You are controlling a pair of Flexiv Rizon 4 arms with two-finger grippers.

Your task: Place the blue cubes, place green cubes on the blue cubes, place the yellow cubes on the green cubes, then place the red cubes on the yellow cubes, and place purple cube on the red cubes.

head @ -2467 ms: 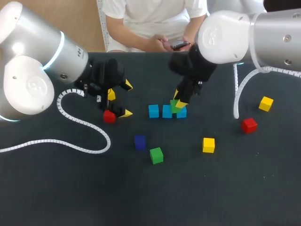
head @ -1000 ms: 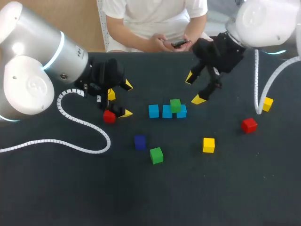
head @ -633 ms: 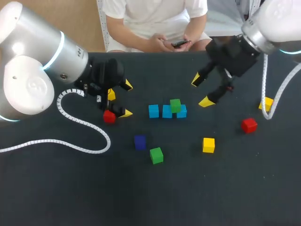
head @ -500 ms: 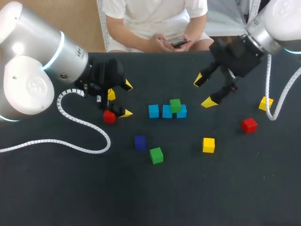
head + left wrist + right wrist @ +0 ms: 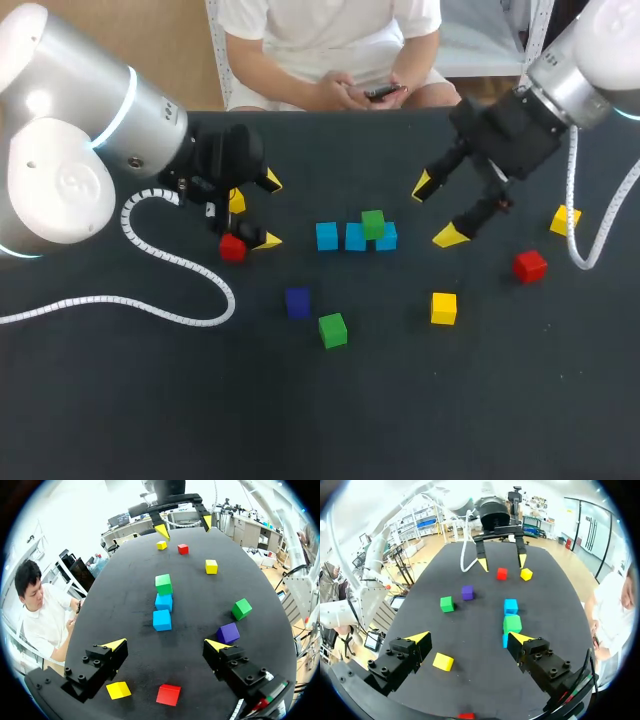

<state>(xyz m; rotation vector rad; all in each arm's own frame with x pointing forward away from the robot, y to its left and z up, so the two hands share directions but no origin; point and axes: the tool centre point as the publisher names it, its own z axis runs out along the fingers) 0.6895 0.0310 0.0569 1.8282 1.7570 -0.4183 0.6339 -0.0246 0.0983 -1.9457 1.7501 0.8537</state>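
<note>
With one small green cube (image 5: 373, 223) atop the row of three light-blue cubes (image 5: 327, 236), the right gripper (image 5: 436, 211), spread wide and empty beside that row, should drop squarely over the loose green cube (image 5: 333, 329) on the robot's side of it.

- Three blue cubes (image 5: 326, 236) lie in a row at the centre of the desk (image 5: 320, 420); a green cube (image 5: 373, 223) sits atop the right-hand two.
- The left fingers (image 5: 267, 240) are spread, centre left, with a red cube (image 5: 232, 247) just beside the lower tip.
- The right fingers (image 5: 450, 236) are spread, right of the row.
</note>
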